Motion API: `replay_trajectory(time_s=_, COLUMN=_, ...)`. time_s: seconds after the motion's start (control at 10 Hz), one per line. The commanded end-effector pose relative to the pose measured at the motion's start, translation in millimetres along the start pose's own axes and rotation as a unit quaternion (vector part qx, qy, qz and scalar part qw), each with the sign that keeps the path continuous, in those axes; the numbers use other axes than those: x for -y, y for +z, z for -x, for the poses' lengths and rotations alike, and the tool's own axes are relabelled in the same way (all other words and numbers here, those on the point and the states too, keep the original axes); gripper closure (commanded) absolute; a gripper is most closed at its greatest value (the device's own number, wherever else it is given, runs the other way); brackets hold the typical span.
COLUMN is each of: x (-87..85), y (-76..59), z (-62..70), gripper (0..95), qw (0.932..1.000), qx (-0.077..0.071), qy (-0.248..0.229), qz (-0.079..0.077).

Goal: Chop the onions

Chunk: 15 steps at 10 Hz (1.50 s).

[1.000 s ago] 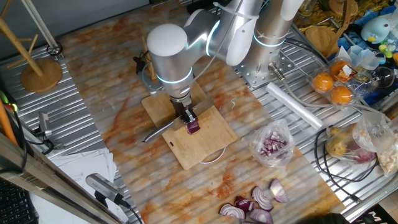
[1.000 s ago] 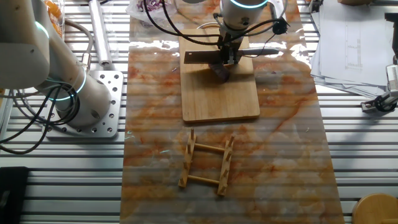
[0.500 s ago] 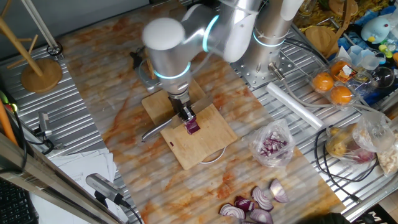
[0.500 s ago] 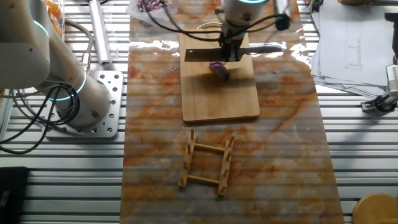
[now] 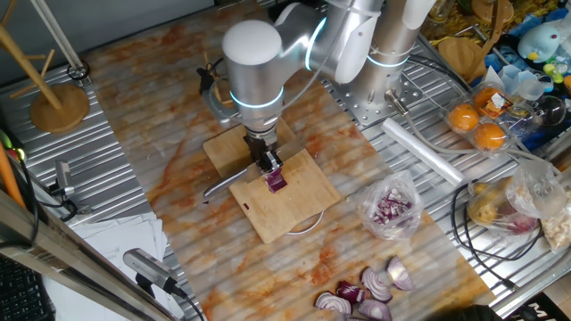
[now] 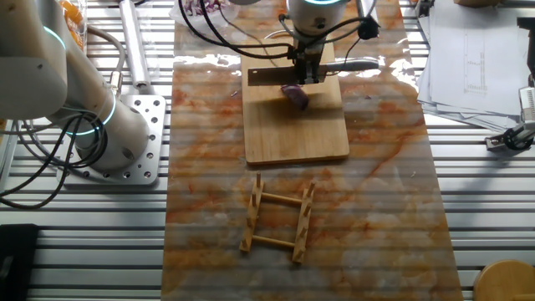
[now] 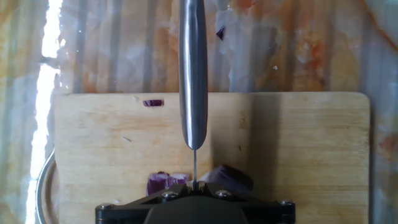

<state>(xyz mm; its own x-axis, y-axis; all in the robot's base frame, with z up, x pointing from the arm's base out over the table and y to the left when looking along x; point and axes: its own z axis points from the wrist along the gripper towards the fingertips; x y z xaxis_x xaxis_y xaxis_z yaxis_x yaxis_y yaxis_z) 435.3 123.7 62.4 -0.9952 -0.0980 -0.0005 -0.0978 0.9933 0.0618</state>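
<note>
Onions on wooden board, marbled tabletop; gripper apparently clamps knife blade.

A small red-purple onion wedge with pale flesh lay on a light tan wooden board, over an orange-streaked marbled tabletop.

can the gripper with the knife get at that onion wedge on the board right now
Probably yes. The gripper, shut on the knife, hangs directly over the onion wedge on the cutting board; nothing lies between blade and wedge.
</note>
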Motion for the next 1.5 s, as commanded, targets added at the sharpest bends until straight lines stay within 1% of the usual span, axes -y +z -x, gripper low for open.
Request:
replay_trajectory(time_s=0.1, x=0.9, y=0.2, z=1.6, gripper=95.0, qw=1.0, qx=0.0, qy=0.0, qz=0.0)
replay_trajectory(time_s=0.3, x=5.9, y=8.2, z=3.2, gripper=95.0, qw=1.0, qx=0.002, qy=-0.003, qz=0.001)
replay_trajectory(time_s=0.5, x=3.0, y=14.9, z=2.8, gripper=95.0, qw=1.0, qx=0.005, qy=0.0, qz=0.004)
replay_trajectory(time_s=0.6, x=2.5, y=15.5, z=3.5, gripper=95.0, qw=1.0, qx=0.008, qy=0.0, qz=0.003)
replay_trajectory(time_s=0.8, x=1.2, y=19.6, z=6.7, gripper=95.0, qw=1.0, qx=0.007, qy=0.0, qz=0.0)
replay_trajectory(time_s=0.9, x=1.6, y=23.6, z=7.6, gripper=95.0, qw=1.0, qx=0.008, qy=-0.001, qz=0.0)
replay_trajectory(time_s=1.0, x=1.4, y=30.6, z=8.1, gripper=95.0, qw=0.9999, qx=0.011, qy=-0.001, qz=0.001)
replay_trajectory(time_s=1.1, x=0.0, y=33.4, z=8.4, gripper=95.0, qw=0.9999, qx=0.012, qy=0.001, qz=0.001)
replay_trajectory(time_s=1.2, x=-0.1, y=33.4, z=8.4, gripper=95.0, qw=0.9999, qx=0.013, qy=0.001, qz=0.001)
replay_trajectory(time_s=1.3, x=-0.5, y=32.8, z=8.3, gripper=95.0, qw=0.9998, qx=0.018, qy=0.002, qz=0.005)
replay_trajectory(time_s=1.4, x=-2.0, y=30.1, z=7.7, gripper=95.0, qw=0.9998, qx=0.019, qy=0.005, qz=0.006)
replay_trajectory(time_s=1.5, x=-3.6, y=23.1, z=7.2, gripper=95.0, qw=0.9998, qx=0.015, qy=0.012, qz=0.008)
